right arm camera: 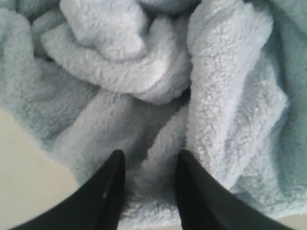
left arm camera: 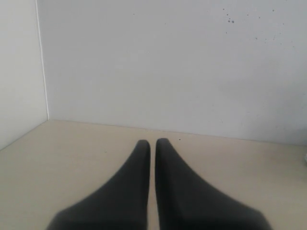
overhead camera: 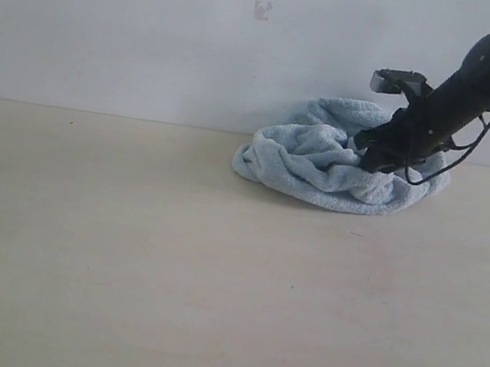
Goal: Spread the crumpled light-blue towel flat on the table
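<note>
On the left, above bare table (left arm camera: pixel 249 163) and facing a pale wall (left arm camera: pixel 168 57): left gripper (left arm camera: pixel 152 142), fingers clenched together on nothing. Right of centre, at the table's far edge, close against the wall: towel (overhead camera: pixel 308 165), light blue, crumpled into a heap of thick folds. Farthest right, reaching down into the heap's right half: right gripper (overhead camera: pixel 370 159), fingers (right arm camera: pixel 109 191) parted around a ridge of terry. Squeezing that ridge or merely straddling it: impossible to tell.
</note>
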{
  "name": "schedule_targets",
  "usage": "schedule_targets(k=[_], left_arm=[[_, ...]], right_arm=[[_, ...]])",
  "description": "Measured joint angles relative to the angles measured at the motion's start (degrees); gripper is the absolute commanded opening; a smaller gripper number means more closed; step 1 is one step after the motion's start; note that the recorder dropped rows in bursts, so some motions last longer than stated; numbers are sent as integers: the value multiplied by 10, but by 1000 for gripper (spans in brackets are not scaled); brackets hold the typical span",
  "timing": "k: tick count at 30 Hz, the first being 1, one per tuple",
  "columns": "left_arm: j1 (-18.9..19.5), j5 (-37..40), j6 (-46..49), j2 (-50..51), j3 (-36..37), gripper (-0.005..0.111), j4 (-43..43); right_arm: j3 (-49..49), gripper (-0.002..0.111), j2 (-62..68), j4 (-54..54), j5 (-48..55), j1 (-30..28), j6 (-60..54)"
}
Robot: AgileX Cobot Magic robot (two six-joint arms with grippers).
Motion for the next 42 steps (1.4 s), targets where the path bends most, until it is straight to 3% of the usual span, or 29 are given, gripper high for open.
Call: schedule_targets(k=[6, 13, 23, 32, 42], left_arm=[[0, 0, 0, 0, 0, 4, 0], [0, 0, 0, 0, 0, 4, 0], [0, 0, 0, 0, 0, 4, 0], [0, 0, 0, 0, 0, 4, 0], [0, 0, 0, 0, 0, 4, 0]], right_arm=[[0, 5, 0, 33, 57, 12, 4], [35, 5, -2, 34, 61, 28, 18], [194, 5, -76, 33, 58, 30, 4], [240, 5, -191, 30, -105, 30, -6], [240, 0, -159, -8, -220, 32, 19]])
